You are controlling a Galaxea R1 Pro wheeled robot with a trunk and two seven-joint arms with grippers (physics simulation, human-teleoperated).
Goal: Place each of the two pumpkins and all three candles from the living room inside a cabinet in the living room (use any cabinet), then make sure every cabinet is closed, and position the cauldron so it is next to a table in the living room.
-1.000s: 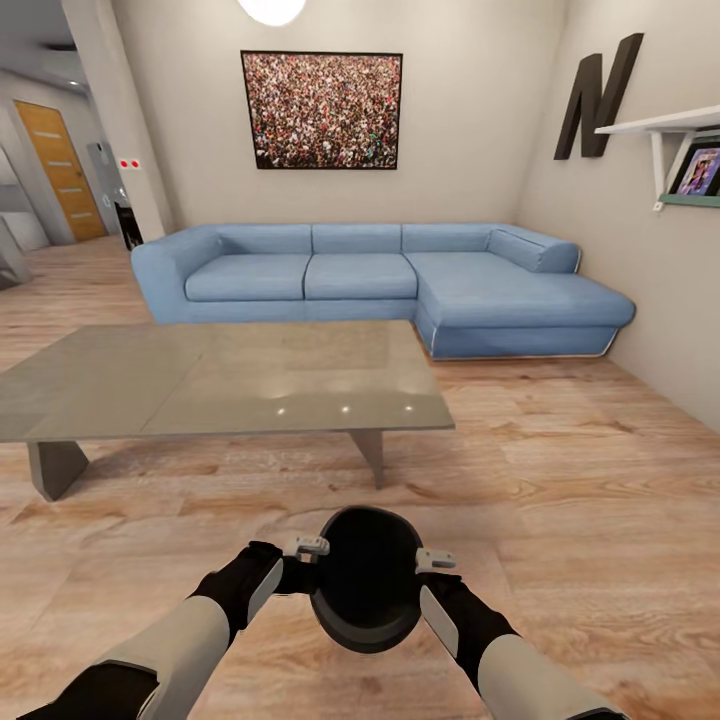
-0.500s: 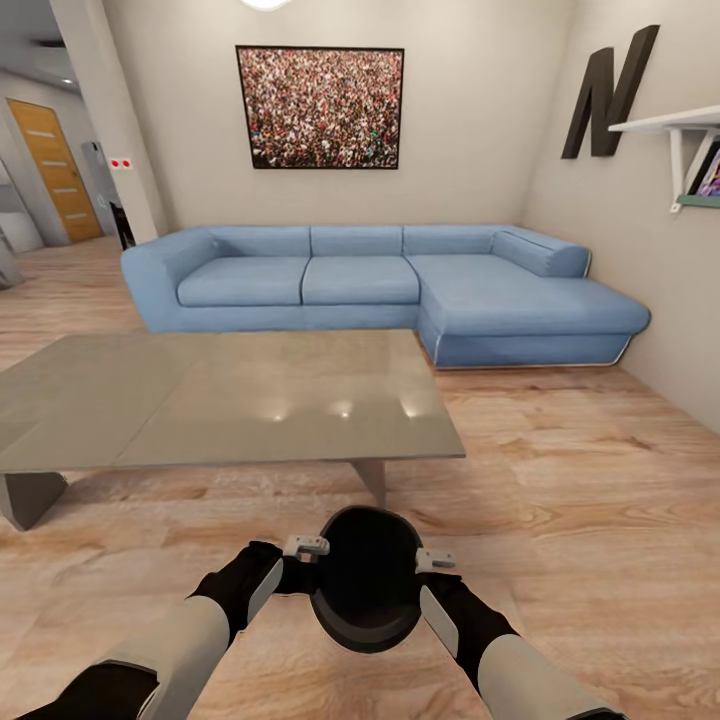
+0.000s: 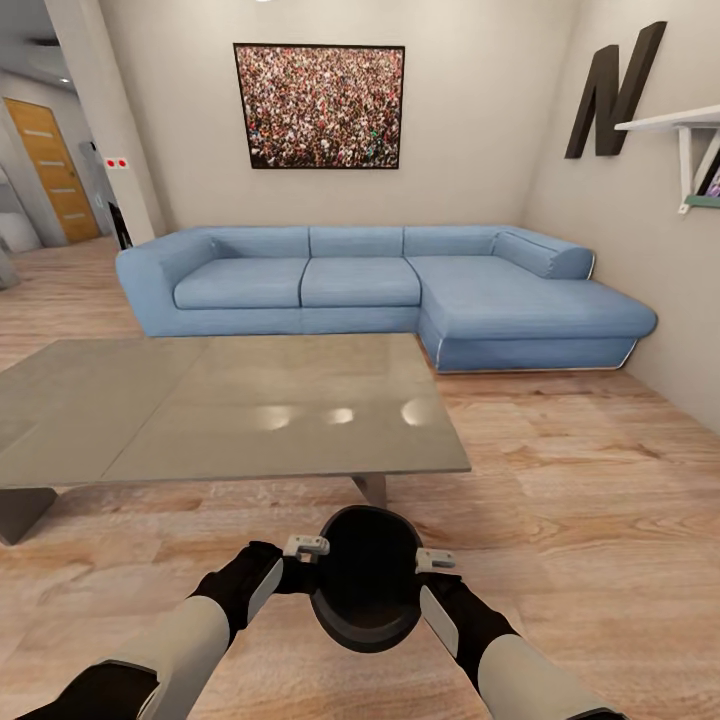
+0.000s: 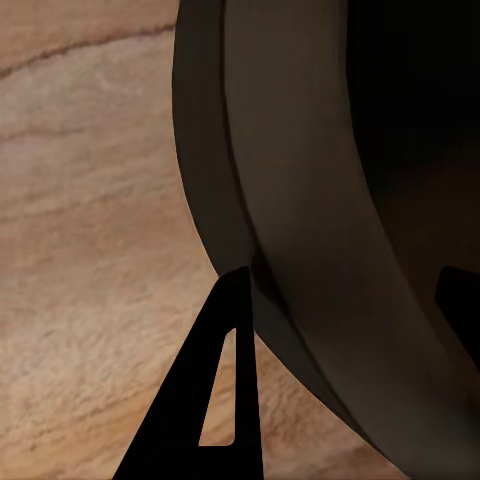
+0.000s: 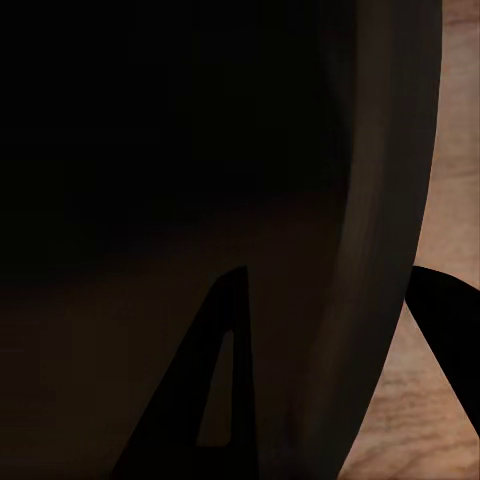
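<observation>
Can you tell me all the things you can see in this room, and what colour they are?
cauldron: one, black, held up between both grippers over the wooden floor.
table: one, shiny grey top, just ahead of the cauldron.
sofa: one, blue, L-shaped, against the back wall behind the table.
picture: one, speckled many colours, dark frame, on the wall above the sofa.
letter N: one, black, on the right wall.
shelf: one, white, right wall beside the N.
door: one, orange wood, far left.
left gripper: black and pale grey, on the cauldron's left rim.
right gripper: black and pale grey, on its right rim.
</observation>
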